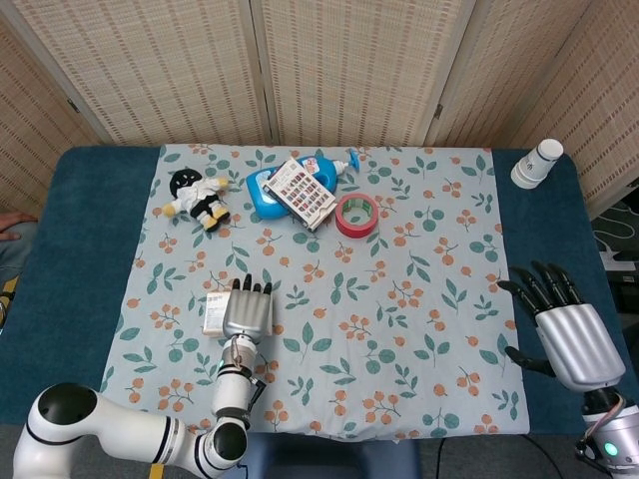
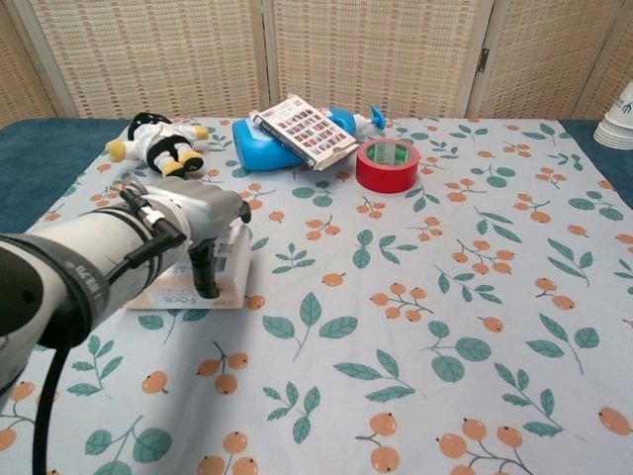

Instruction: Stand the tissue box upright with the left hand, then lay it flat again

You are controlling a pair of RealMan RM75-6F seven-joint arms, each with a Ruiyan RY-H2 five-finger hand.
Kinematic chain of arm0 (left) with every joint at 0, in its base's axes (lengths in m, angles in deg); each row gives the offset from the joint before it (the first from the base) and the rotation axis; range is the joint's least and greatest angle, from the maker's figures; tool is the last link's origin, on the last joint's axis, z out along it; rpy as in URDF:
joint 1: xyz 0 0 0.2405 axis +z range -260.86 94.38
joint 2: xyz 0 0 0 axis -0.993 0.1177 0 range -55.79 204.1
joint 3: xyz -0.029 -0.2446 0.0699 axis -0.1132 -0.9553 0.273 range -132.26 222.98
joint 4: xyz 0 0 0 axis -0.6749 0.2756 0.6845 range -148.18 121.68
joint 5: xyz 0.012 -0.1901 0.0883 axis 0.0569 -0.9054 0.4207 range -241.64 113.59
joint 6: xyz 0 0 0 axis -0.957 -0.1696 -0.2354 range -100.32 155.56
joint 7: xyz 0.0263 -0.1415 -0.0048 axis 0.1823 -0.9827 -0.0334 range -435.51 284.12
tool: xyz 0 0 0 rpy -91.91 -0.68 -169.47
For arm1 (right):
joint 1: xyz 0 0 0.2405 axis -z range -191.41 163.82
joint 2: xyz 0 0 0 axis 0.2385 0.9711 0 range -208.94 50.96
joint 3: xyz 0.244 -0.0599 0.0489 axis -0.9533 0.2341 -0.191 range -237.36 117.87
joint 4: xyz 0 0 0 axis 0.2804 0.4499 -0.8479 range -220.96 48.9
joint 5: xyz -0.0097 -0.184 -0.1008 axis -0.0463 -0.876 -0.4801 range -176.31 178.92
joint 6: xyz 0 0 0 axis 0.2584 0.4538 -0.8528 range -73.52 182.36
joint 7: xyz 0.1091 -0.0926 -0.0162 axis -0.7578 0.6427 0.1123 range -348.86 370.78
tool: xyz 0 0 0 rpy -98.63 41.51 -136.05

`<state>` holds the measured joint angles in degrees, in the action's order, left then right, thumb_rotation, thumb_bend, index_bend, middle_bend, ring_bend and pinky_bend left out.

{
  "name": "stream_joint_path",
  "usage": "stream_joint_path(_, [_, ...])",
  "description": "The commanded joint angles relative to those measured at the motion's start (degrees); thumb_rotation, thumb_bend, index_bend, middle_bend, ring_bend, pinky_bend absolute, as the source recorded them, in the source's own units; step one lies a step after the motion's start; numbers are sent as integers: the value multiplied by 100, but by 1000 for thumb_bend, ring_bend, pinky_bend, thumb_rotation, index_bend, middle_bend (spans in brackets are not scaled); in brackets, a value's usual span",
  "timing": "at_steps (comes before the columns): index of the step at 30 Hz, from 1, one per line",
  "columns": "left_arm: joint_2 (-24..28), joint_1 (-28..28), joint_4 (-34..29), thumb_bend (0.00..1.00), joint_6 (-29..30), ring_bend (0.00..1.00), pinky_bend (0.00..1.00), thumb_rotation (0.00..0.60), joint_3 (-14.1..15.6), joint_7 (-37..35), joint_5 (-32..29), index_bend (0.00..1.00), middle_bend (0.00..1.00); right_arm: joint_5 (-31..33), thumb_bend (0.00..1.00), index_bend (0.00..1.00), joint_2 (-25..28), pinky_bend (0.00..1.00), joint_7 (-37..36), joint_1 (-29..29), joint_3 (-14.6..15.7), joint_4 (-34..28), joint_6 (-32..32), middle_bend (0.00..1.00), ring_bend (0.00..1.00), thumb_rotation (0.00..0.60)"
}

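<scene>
The tissue box [image 1: 214, 312] [image 2: 170, 288], white with a printed label, lies flat on the floral cloth at the front left. My left hand [image 1: 248, 311] [image 2: 193, 210] is stretched out over the box's right part, fingers pointing away from me. In the chest view its thumb [image 2: 206, 272] hangs down against the box's near face. I cannot tell whether the fingers press on the top. My right hand [image 1: 569, 337] hovers open with spread fingers over the blue cloth at the table's right edge, far from the box.
At the back of the cloth lie a plush doll [image 1: 198, 196] [image 2: 158, 141], a blue bottle [image 1: 268, 196] [image 2: 257, 148] with a printed packet [image 1: 303, 192] [image 2: 305, 129] leaning on it, and a red tape roll [image 1: 356, 215] [image 2: 387, 164]. Stacked paper cups [image 1: 537, 163] stand at the far right.
</scene>
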<state>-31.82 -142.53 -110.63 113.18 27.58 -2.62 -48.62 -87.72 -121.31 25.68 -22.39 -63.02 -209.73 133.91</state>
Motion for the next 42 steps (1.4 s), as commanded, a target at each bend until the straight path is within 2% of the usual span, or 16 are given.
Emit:
stream_joint_path(1, [-37, 10, 60, 270, 16, 73, 160, 600, 38, -11, 27, 219, 300, 0, 115, 203, -1, 66, 2, -2, -2, -1, -4, 108, 0, 600])
stream_joint_path(6, [-20, 30, 9, 291, 83, 133, 187, 600, 45, -29, 133, 294, 379, -2, 115, 203, -1, 66, -1, 1, -5, -4, 2, 108, 0, 600])
stream_joint_path(11, [109, 59, -288, 291, 200, 163, 201, 600, -18, -273, 588, 321, 408, -5, 115, 203, 3, 66, -8, 1, -6, -4, 0, 108, 0, 600])
stream_joint_path(17, [304, 369, -699, 292, 273, 228, 247, 600, -140, -1557, 1834, 360, 472, -10, 115, 203, 0, 66, -3, 4, -6, -5, 3, 108, 0, 600])
stream_joint_path(21, [387, 637, -742, 292, 339, 257, 275, 600, -199, -2541, 2682, 390, 504, 3, 115, 203, -19, 66, 27, -4, -2, -4, -24, 108, 0, 600])
stream_joint_path(26, [417, 991, -732, 292, 193, 280, 281, 600, -465, -3767, 3020, 410, 526, 11, 115, 203, -56, 66, 80, -12, 7, 2, -52, 108, 0, 600])
stream_joint_path(32, [325, 1374, -143, 292, 78, 285, 278, 600, -515, -5117, 3582, 409, 530, 65, 114, 203, -95, 66, 131, -33, 5, 21, -100, 108, 0, 600])
stream_joint_path(36, [252, 1618, 285, 281, -73, 284, 241, 600, -531, -5938, 3781, 405, 527, 109, 115, 203, -116, 66, 152, -50, 2, 40, -134, 108, 0, 600])
stream_joint_path(42, [-71, 1950, 999, 275, -71, 284, 239, 600, -541, -6926, 3984, 399, 526, 181, 115, 203, -139, 66, 160, -75, -6, 64, -180, 108, 0, 600])
